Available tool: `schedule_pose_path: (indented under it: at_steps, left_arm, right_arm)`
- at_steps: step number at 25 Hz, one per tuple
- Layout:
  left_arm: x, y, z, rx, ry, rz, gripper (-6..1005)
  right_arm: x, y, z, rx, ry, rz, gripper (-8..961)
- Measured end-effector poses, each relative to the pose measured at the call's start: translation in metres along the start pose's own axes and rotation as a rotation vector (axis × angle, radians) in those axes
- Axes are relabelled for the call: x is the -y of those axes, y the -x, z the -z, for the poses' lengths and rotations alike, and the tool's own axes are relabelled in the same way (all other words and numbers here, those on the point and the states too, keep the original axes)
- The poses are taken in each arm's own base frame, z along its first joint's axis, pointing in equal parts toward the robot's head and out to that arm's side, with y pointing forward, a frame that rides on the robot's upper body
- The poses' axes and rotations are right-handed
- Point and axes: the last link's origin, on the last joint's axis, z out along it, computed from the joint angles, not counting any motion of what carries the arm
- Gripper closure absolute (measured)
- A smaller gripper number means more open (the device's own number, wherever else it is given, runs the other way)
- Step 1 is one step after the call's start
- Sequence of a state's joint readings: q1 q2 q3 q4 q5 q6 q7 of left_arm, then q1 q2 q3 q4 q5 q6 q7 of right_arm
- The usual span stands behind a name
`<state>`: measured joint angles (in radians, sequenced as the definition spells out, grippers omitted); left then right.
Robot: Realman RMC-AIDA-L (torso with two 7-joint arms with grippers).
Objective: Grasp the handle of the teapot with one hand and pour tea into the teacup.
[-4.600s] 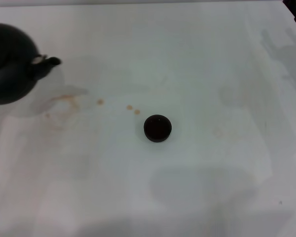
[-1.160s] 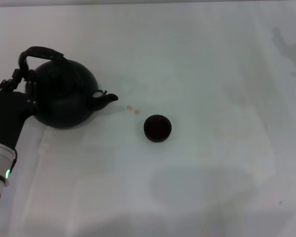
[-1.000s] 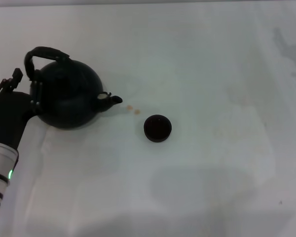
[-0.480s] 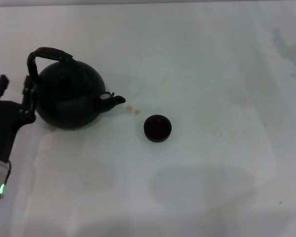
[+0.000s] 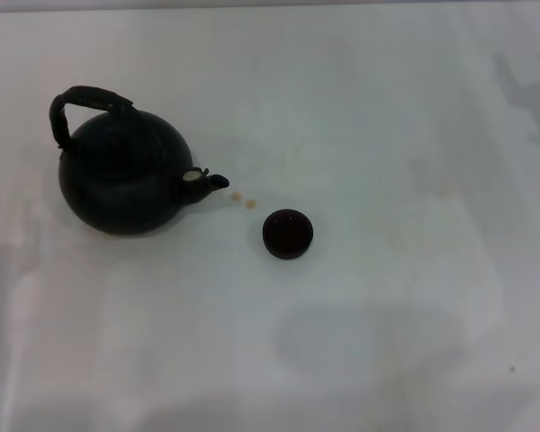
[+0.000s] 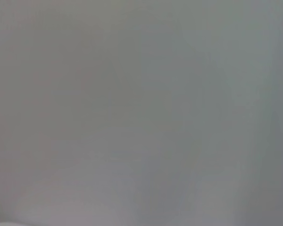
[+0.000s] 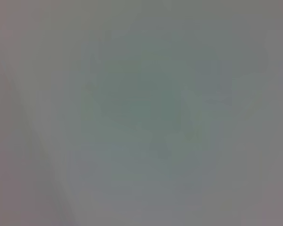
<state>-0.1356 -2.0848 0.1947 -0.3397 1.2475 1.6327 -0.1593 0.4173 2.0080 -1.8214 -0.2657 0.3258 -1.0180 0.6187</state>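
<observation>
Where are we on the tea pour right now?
Nothing shows as poured. The round matte black teapot stands upright on the white table, its arched hoop handle ungripped, spout toward the small dark handleless teacup. No gripper is in view. Left: grasp the handle, lift, pour.

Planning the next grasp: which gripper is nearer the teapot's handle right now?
Cannot tell: neither the left nor the right gripper shows in any view. The handle arches over the teapot on the robot's left, free of both.
</observation>
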Motion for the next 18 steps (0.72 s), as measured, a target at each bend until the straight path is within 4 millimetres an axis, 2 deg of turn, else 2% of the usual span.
schedule_pose_path:
  at_steps: [3, 8, 12, 18]
  left_arm:
    - [0.020, 0.000, 0.012, 0.001, -0.118, 0.031, 495]
    - [0.036, -0.001, 0.025, 0.003, -0.228, 0.029, 495]
    - [0.044, 0.000, 0.036, 0.008, -0.283, 0.026, 495]
    - [0.048, 0.002, 0.038, 0.023, -0.314, 0.027, 495]
  right_arm:
    - [-0.004, 0.000, 0.002, 0.009, 0.032, 0.015, 95]
    - [-0.004, -0.003, 0.003, -0.009, 0.039, 0.033, 95]
    - [-0.006, -0.005, 0.004, -0.020, 0.053, 0.070, 95]
    - [-0.015, -0.010, 0.004, -0.035, 0.097, 0.133, 95]
